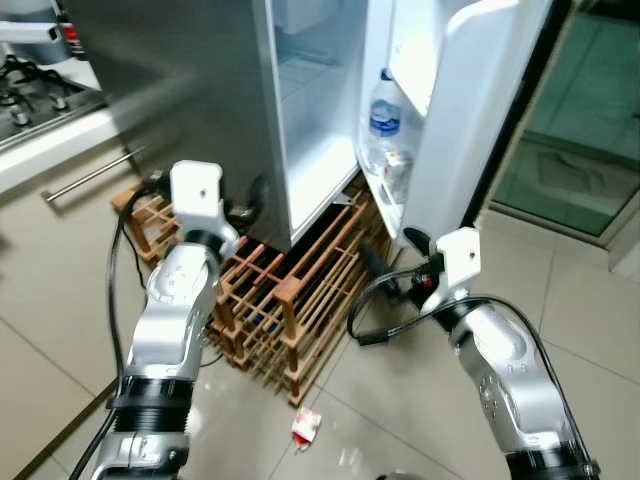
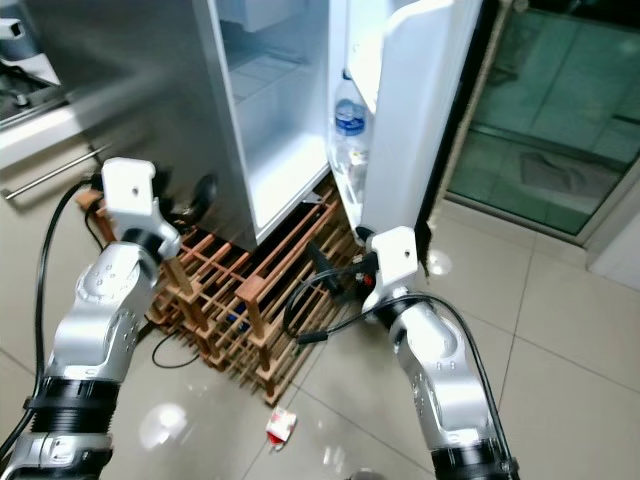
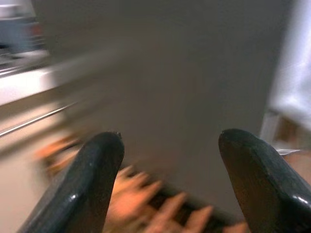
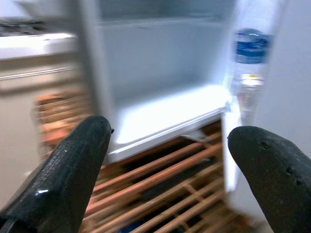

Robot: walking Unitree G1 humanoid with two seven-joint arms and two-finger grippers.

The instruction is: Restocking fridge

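Observation:
The fridge stands open, its lower compartment white and bare. Its door swings out to the right; the door shelf holds a water bottle with a blue label and a small jar below it. My left gripper is open and holds nothing, low beside the fridge's grey side wall, left of the opening. My right gripper is also open with nothing in it, low in front of the fridge's bottom edge, and looks into the compartment toward the water bottle.
A wooden slatted rack lies on the tiled floor under and in front of the fridge. A red and white wrapper lies on the floor near me. A counter with a stove is at far left. A glass door is at right.

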